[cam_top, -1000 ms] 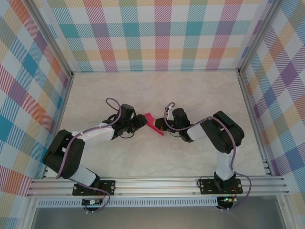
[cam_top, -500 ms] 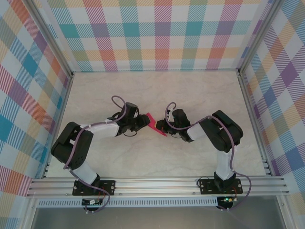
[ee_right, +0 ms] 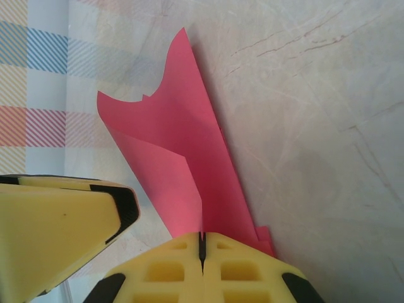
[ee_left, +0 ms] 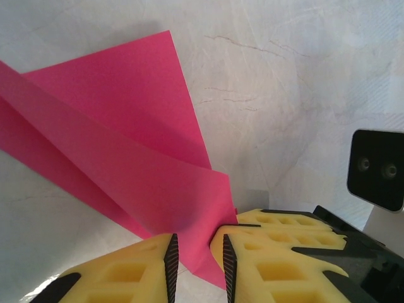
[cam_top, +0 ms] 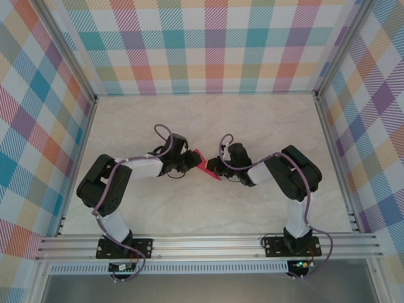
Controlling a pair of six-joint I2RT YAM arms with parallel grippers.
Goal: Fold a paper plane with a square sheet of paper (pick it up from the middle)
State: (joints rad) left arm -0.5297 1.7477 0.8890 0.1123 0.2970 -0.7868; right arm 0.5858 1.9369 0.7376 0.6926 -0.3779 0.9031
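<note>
Setting: a pale marbled table (cam_top: 252,126) walled on three sides by pastel plaid panels (cam_top: 214,44), with an aluminium rail (cam_top: 208,243) along the near edge. Both arms bend inward from their bases and meet near the middle of the table.

Pink paper (cam_top: 202,158) — partly folded, it is held up off the table between the two grippers, running as a slanted strip from upper left to lower right in the overhead view. In the left wrist view the paper (ee_left: 126,158) shows a long diagonal crease with a triangular flap rising behind it. In the right wrist view the paper (ee_right: 183,158) stands as a tall narrow shape with layered edges and a curved, notched top.

Right gripper (ee_right: 202,246) — its yellow fingers are pressed fully together on the lower end of the paper, clamping it.

Left gripper (ee_left: 197,255) — its fingers (ee_left: 126,271) stand a narrow gap apart, with the paper's lower corner hanging down into that gap. The pads are not squeezed together on it, and whether either pad touches the paper cannot be told. One of these fingers (ee_right: 57,221) appears at the left of the right wrist view, just beside the paper.
</note>
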